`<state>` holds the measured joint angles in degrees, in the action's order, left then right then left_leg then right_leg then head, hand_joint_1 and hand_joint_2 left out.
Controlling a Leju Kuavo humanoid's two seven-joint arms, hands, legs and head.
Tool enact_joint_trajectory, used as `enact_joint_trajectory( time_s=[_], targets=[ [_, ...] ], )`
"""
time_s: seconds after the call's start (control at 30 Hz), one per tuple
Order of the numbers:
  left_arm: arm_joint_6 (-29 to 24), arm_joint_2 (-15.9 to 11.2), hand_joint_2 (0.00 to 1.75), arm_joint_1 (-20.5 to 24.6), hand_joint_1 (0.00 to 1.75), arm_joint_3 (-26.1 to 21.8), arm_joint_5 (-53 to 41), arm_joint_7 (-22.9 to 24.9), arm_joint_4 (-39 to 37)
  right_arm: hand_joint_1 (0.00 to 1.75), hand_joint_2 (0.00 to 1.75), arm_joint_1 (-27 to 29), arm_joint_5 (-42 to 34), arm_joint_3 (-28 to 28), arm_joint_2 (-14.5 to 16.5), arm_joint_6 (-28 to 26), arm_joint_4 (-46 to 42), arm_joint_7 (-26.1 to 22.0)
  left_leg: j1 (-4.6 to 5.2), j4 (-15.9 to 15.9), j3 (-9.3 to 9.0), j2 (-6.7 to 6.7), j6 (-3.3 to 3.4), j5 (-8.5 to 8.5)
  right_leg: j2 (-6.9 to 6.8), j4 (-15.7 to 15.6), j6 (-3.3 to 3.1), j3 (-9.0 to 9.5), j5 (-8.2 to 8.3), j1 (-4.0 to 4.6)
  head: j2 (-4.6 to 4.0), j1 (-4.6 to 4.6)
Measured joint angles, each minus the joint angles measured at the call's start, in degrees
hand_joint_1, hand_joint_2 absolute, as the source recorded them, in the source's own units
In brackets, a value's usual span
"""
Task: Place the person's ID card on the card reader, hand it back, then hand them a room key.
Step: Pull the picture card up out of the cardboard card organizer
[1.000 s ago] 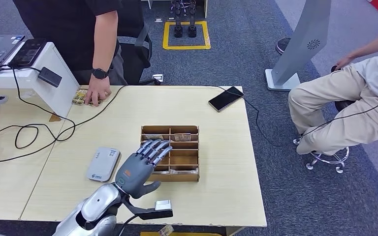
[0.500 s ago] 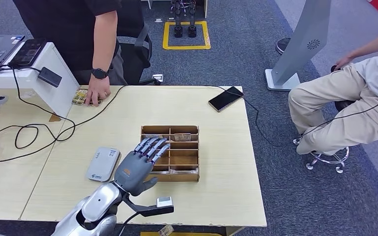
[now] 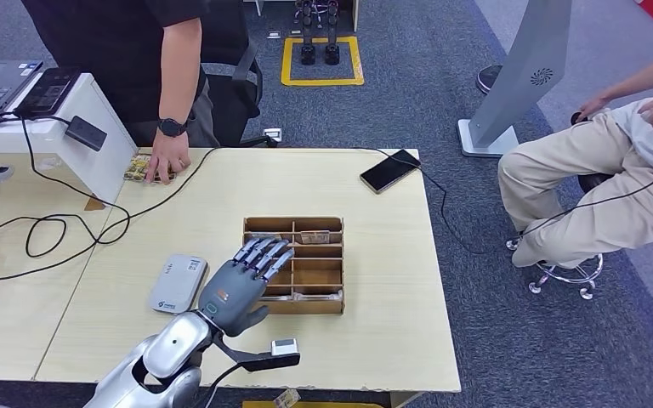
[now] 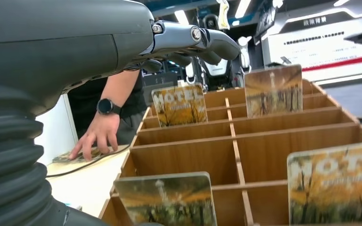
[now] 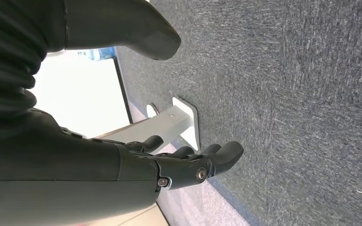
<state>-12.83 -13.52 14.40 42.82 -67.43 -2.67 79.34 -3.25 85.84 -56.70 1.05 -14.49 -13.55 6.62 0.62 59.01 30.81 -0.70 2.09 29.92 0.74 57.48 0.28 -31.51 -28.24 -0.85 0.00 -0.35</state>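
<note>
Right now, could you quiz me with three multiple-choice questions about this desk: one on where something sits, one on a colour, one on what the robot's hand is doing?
1. Where does the card reader lie?
A. left of the wooden box
B. inside it
C. on the floor

2. What colour is the phone?
A. white
B. black
C. red

3. How is the left hand?
A. gripping a card
B. open, fingers over the box
C. pressing the phone

Answers: 1 A, it sits beside the box's left wall. 2 B, its face is dark. 3 B, fingers spread, holding nothing.
</note>
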Motion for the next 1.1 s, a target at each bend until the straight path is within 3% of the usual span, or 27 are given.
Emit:
enact_joint_trajectory(
  time_s=[0.3, 0.33, 0.43, 0.47, 0.53, 1.1],
  targets=[
    [1.50, 0.51, 1.75, 0.72, 0.00, 0.82, -1.00, 1.44, -3.99, 0.00, 1.75, 0.00, 0.57, -0.33, 0.00, -0.18, -0.02, 0.04, 0.00, 0.00, 0.01, 0.00, 0.00, 0.00, 0.00, 0.00, 0.00, 0.00, 0.00, 0.00, 0.00, 0.00],
    [1.52, 0.54, 1.75, 0.77, 0.29, 0.85, -1.00, 1.54, -4.33, 0.00, 1.75, 0.00, 0.59, -0.42, 0.00, -0.18, -0.02, 0.05, 0.00, 0.00, 0.01, 0.00, 0.00, 0.00, 0.00, 0.00, 0.00, 0.00, 0.00, 0.00, 0.00, 0.00],
    [1.57, 0.71, 1.75, 0.85, 1.52, 0.87, -1.01, 1.92, -5.22, 0.00, 1.75, 0.00, 0.62, -0.70, 0.00, -0.18, -0.02, 0.08, 0.00, 0.00, 0.01, 0.00, 0.00, 0.00, 0.00, 0.00, 0.00, 0.00, 0.00, 0.00, 0.00, 0.00],
    [1.53, 0.80, 1.75, 0.85, 1.67, 0.87, -1.04, 2.08, -5.48, 0.00, 1.75, 0.00, 0.63, -0.81, 0.00, -0.18, -0.02, 0.09, 0.00, 0.00, 0.01, 0.00, 0.00, 0.00, 0.00, 0.00, 0.00, 0.00, 0.00, 0.00, 0.00, 0.00],
    [1.17, 1.00, 1.75, 0.86, 1.75, 0.87, -1.24, 2.27, -5.92, 0.00, 1.75, 0.00, 0.65, -0.96, 0.00, -0.17, -0.02, 0.09, 0.00, 0.00, 0.01, 0.00, 0.00, 0.00, 0.00, 0.00, 0.00, 0.00, 0.00, 0.00, 0.00, 0.00],
    [-3.71, 1.49, 1.75, 0.51, 1.75, 0.89, -3.15, 2.25, -6.61, 0.00, 1.75, 0.08, 1.06, -1.23, 0.00, 0.01, -0.02, -0.31, 0.00, 0.00, 0.03, 0.00, 0.00, 0.00, -0.01, 0.00, 0.00, -0.01, 0.00, 0.00, 0.00, 0.01]
  ],
)
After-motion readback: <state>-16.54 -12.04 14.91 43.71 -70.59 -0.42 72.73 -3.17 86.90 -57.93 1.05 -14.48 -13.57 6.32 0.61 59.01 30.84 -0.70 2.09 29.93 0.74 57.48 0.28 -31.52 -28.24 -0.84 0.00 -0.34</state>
